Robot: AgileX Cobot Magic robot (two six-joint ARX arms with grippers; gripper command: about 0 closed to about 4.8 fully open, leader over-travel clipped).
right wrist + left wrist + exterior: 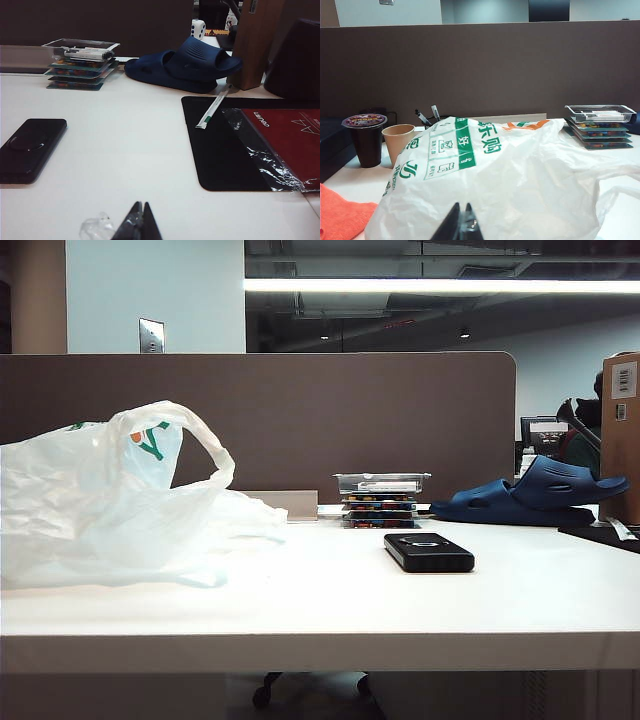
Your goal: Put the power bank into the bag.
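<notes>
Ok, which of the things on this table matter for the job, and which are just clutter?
For the job:
power bank
bag
left gripper, shut, near the bag
right gripper, shut, near the power bank

Lying about:
stack of cases
blue slippers
two cups
orange cloth
black mat

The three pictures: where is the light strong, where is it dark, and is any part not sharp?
Exterior view: a ceiling strip light glares, the bag looks washed out, the power bank stays sharp. Left wrist view: even light, bag print crisp, the shut left gripper dark and soft. Right wrist view: the white table is bright, the shut right gripper slightly blurred.
</notes>
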